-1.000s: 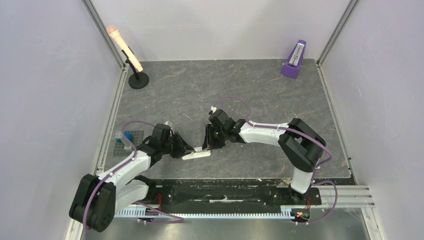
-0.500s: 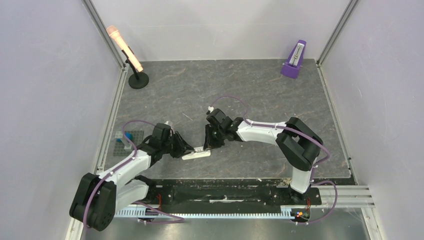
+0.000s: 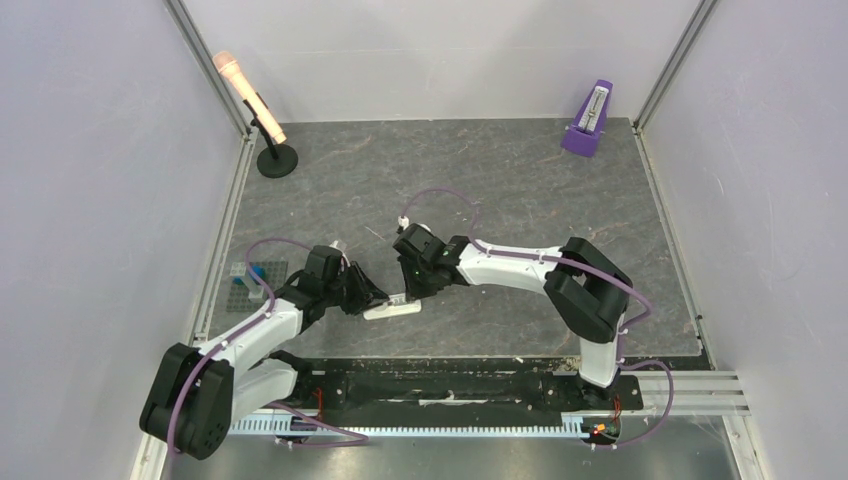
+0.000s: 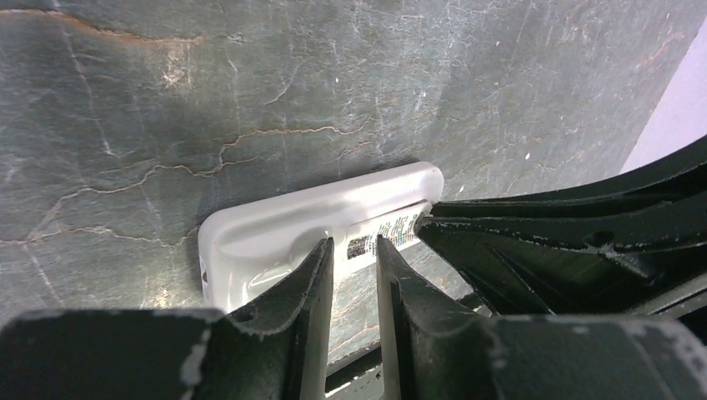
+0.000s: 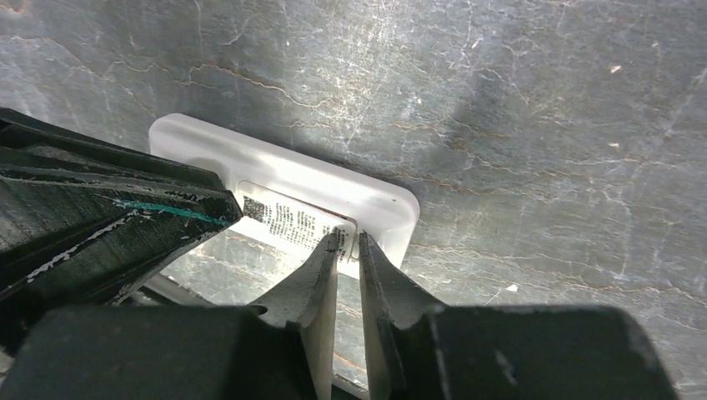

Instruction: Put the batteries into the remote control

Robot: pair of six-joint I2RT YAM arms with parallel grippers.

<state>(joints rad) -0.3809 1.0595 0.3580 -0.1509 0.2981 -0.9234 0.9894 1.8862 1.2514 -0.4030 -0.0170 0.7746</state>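
One white, label-up remote (image 3: 392, 310) lies at the desk's (image 3: 500, 200) 6 o'clock, left tool (image 3: 378, 301) and right tool (image 3: 408, 293) narrowed over it, grip untellable.

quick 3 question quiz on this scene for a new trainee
1. True or false: the remote control lies with its buttons facing up.
2. Where is the purple metronome? A: far right corner. B: near left corner. C: between the two arms.
3. Fill in: the left gripper and the right gripper both have their fingertips at the ____.

Key
1. False; its printed label faces up and no buttons show.
2. A
3. remote control
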